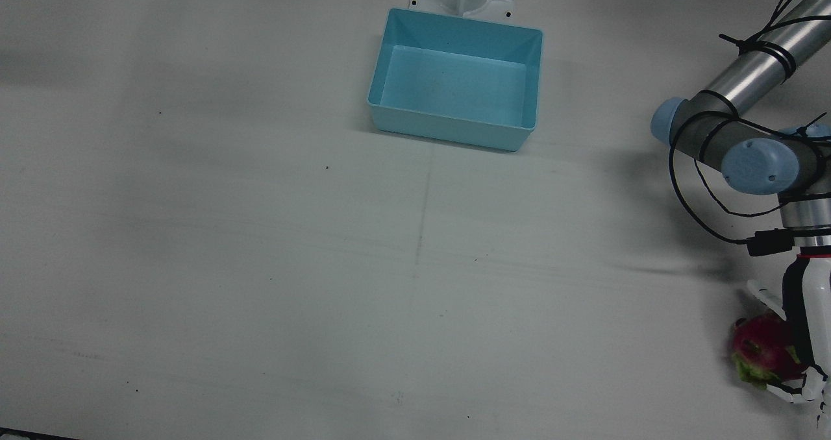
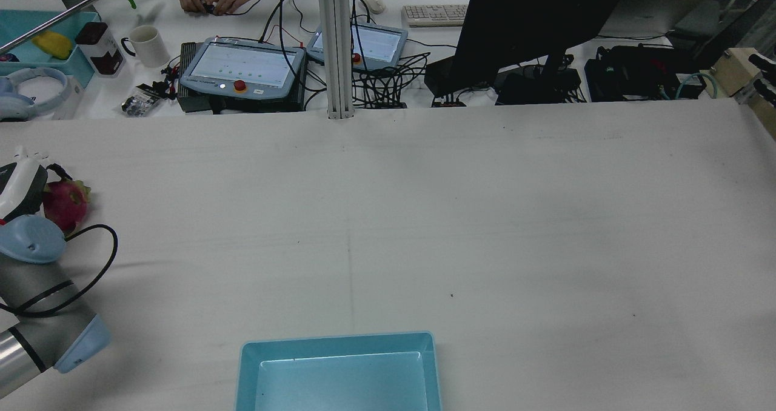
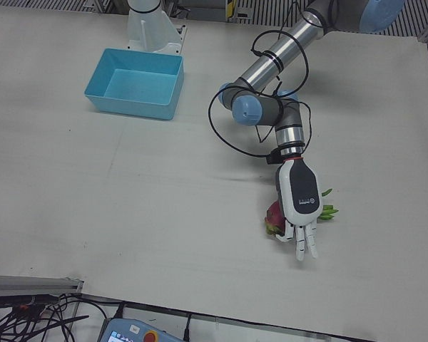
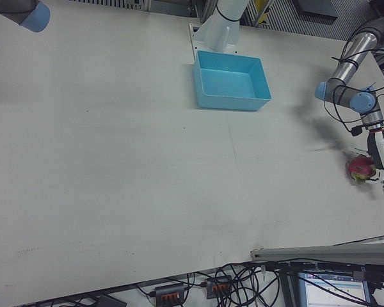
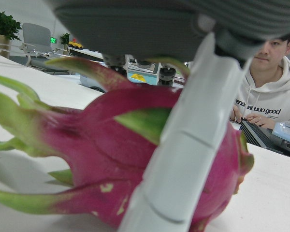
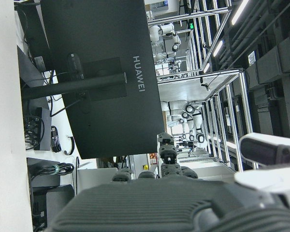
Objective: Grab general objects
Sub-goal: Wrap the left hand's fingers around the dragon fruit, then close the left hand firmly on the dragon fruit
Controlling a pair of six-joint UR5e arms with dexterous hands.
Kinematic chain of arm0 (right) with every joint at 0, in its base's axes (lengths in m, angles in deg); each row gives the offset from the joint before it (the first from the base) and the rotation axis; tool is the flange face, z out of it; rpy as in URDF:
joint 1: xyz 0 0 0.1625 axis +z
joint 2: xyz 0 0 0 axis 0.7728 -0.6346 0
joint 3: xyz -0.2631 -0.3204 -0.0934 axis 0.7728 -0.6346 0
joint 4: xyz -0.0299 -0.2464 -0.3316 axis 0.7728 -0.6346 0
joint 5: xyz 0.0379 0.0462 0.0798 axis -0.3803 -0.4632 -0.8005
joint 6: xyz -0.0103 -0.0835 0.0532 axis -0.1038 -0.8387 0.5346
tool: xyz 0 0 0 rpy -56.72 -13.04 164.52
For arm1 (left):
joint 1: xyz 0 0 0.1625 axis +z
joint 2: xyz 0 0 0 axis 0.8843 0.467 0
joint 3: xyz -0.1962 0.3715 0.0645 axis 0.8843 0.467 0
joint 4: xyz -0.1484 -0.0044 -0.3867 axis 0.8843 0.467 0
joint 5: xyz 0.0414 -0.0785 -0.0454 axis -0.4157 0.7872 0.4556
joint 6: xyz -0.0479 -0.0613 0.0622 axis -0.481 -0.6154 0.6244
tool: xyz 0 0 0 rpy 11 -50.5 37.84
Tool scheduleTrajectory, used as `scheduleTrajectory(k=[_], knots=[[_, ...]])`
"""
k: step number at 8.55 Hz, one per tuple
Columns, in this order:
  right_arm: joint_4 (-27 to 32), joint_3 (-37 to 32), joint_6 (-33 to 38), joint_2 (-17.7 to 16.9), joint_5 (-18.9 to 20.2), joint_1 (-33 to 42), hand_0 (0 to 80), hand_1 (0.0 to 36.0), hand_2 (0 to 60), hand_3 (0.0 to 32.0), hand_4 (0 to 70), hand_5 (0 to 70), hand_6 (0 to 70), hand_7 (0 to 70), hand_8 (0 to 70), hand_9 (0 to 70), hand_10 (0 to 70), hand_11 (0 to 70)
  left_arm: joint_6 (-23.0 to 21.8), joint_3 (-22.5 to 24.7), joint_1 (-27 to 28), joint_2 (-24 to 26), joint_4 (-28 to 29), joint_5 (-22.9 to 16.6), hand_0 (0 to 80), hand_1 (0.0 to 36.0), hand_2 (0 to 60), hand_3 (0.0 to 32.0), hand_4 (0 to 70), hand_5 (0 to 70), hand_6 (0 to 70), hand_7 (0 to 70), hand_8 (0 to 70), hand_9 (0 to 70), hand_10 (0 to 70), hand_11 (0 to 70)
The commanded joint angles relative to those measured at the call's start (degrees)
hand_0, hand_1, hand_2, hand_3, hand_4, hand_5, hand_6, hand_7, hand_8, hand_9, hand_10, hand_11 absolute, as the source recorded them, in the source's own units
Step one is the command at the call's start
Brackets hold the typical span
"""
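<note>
Left hand [image 3: 299,206] is down over the dragon fruit [image 3: 274,217], palm on top of it, one white finger [image 5: 183,145] curled across the fruit's pink skin in the left hand view. The other fingers point out past the fruit, fairly straight, so the wrap looks partial; whether the fruit is truly gripped I cannot tell. The fruit sits on the white surface [image 1: 260,265] near its edge on the robot's left, green tips sticking out beside the hand. Well away, by the pedestal, stands a blue bin [image 1: 454,86]. The right hand [image 6: 183,203] shows as a dark palm and a white thumb held out to the side in its own camera, pointed at a black monitor [image 6: 101,72]; its fingers' spread cannot be told.
</note>
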Motion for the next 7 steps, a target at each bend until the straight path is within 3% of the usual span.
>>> scheduleTrajectory(k=[1,3,4,6,7], knots=[[0.00,0.00,0.00,0.00,-0.09,0.00,0.0,0.0,0.0,0.0,0.0,0.0,0.0,0.0,0.0,0.0,0.0,0.0,0.22,-0.05,0.11,0.01,-0.69,1.02,80.0,36.0,60.0,0.0,11.6,29.0,8.5,6.1,2.3,0.0,0.7,6.2],[0.00,0.00,0.00,0.00,0.00,0.00,0.0,0.0,0.0,0.0,0.0,0.0,0.0,0.0,0.0,0.0,0.0,0.0,0.74,-0.14,0.11,0.01,-1.57,1.90,80.0,36.0,60.0,0.0,12.5,30.2,9.9,8.2,2.8,0.2,1.6,7.6],[0.00,0.00,0.00,0.00,0.00,0.00,0.0,0.0,0.0,0.0,0.0,0.0,0.0,0.0,0.0,0.0,0.0,0.0,1.00,-0.40,0.20,0.10,-1.74,2.60,80.0,36.0,60.0,0.0,17.9,41.2,19.4,19.1,6.9,5.5,7.5,16.3],[0.00,0.00,0.00,0.00,0.00,0.00,0.0,0.0,0.0,0.0,0.0,0.0,0.0,0.0,0.0,0.0,0.0,0.0,1.10,-1.36,0.38,0.62,-1.75,2.61,77.9,36.0,60.0,0.0,23.5,51.5,33.5,35.3,16.9,18.5,17.2,29.7],[0.00,-0.09,0.00,0.00,0.00,0.00,0.0,0.0,0.0,0.0,0.0,0.0,0.0,0.0,0.0,0.0,0.0,0.0,1.10,-1.37,0.38,0.71,-1.83,2.61,59.2,36.0,60.0,0.0,25.5,51.1,36.5,38.1,21.0,23.7,23.3,37.7]])
